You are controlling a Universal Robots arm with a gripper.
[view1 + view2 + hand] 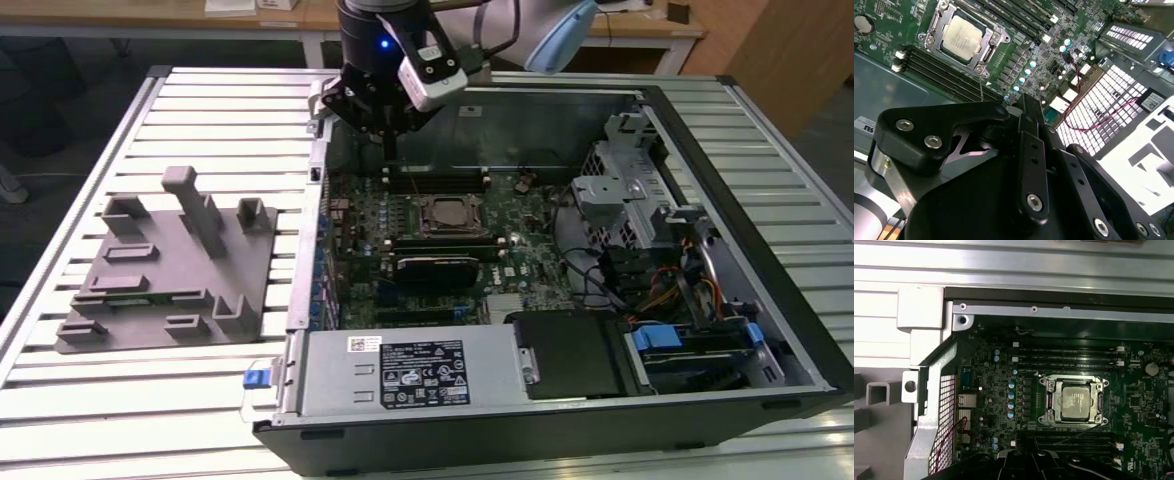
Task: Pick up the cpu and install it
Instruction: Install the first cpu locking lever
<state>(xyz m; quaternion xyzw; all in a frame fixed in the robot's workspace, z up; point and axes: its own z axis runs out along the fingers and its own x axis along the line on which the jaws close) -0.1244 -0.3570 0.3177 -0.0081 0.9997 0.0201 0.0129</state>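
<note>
Gripper (388,128) hanging over the far edge of the open computer case (747,330) in the exterior view, above the motherboard (521,262) — the fingers stand shut. Cpu (1076,403) already seated in the silver-framed socket (1045,402), shiny top showing in both wrist views (962,36), well clear of the gripper. Grey tray (147,300) with upright posts parked on the slatted table (80,400) on the exterior view's left — beside the case.

light was even and fairly bright from overhead; the slatted table (80,380) glared pale, the case interior (534,120) lay shadowed, the gripper linkage (1004,190) sharp.
</note>
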